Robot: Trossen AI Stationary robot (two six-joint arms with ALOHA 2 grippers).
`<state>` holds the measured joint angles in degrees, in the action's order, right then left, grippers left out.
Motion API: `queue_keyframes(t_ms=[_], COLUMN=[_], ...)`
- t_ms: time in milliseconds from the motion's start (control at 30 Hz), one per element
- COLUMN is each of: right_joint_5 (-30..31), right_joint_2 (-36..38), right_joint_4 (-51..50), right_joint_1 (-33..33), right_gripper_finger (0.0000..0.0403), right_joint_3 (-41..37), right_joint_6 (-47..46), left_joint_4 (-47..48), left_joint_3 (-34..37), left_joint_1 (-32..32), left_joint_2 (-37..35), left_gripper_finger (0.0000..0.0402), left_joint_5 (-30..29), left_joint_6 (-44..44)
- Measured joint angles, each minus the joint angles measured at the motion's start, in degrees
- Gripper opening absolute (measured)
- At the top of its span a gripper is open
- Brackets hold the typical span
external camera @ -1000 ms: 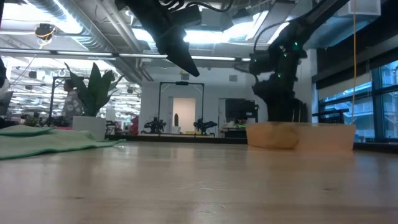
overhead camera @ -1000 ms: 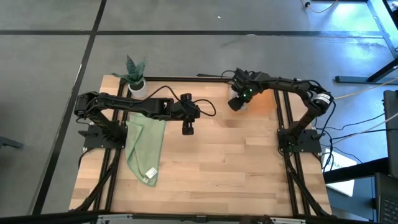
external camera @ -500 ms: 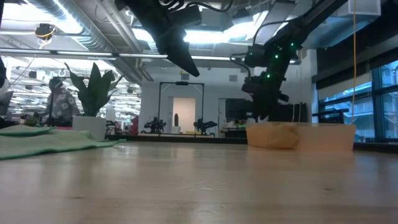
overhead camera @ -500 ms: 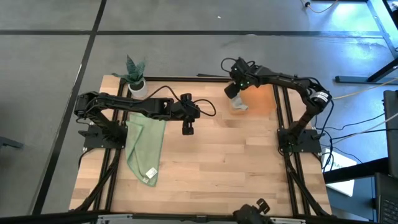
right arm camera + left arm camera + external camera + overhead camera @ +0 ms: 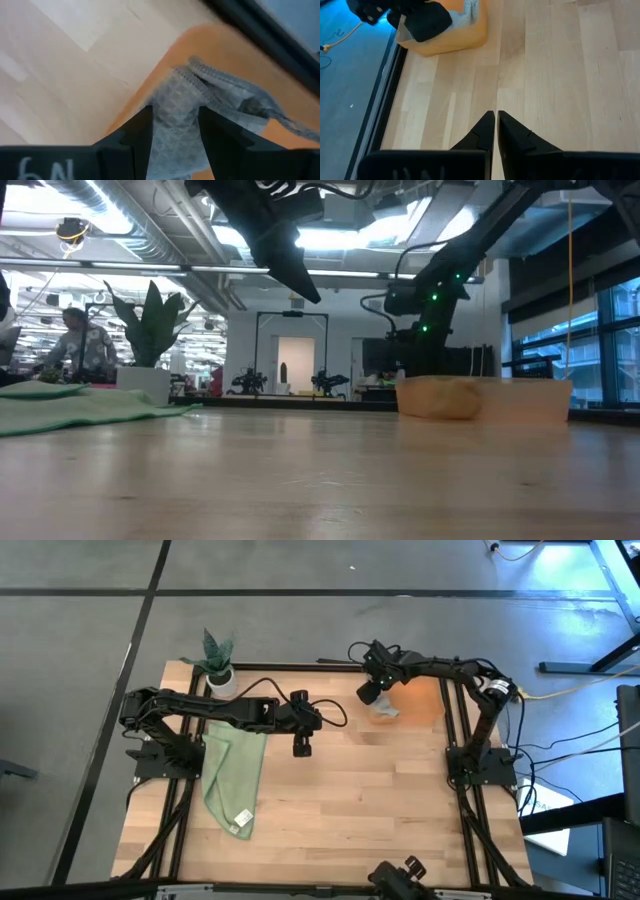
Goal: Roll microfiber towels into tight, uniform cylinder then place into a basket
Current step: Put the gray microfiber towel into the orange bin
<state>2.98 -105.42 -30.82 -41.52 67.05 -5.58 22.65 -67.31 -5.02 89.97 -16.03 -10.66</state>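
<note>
Overhead first: my right gripper [image 5: 368, 695] hangs at the orange basket [image 5: 425, 700] in the far right corner, the grey towel [image 5: 386, 710] bunched at the basket's near-left edge. Left gripper [image 5: 302, 747] waits mid-table; green towel [image 5: 232, 778] lies flat at left, beside the plant pot [image 5: 219, 678].

Table level: basket [image 5: 520, 402] sits right, green towel [image 5: 70, 405] left.

Left wrist: fingers [image 5: 485, 131] pressed together, holding nothing.

Right wrist: fingers [image 5: 135, 132] spread, grey towel [image 5: 200, 100] seen between them; I can't tell whether they touch it.
</note>
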Motion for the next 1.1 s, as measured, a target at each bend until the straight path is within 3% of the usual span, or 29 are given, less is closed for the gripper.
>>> queue_keyframes(t_ms=[267,533,700,867,1100], right_joint_5=[-0.4,-2.3,-5.7,-5.9,-12.1], right_joint_2=[2.0,6.9,7.3,7.3,7.3], right_joint_4=[-5.2,-19.8,-28.7,-25.0,-14.5], right_joint_1=[0.0,0.7,1.9,3.1,3.1], right_gripper_finger=[0.0159,0.0159,0.0159,0.0159,0.0159], right_joint_3=[3.5,9.9,7.9,1.5,-6.4], right_joint_6=[-0.1,-3.1,-7.8,-9.1,-11.0], left_joint_4=[0.0,0.0,0.0,0.0,0.0], left_joint_3=[0.0,0.0,0.0,0.0,0.0], left_joint_1=[0.0,0.0,0.0,0.0,0.0], left_joint_2=[0.0,0.0,0.0,0.0,0.0], left_gripper_finger=[0.0014,0.0014,0.0014,0.0014,0.0014], left_joint_5=[0.0,0.0,0.0,0.0,0.0], left_joint_6=[-0.3,-0.3,-0.3,-0.3,-0.4])
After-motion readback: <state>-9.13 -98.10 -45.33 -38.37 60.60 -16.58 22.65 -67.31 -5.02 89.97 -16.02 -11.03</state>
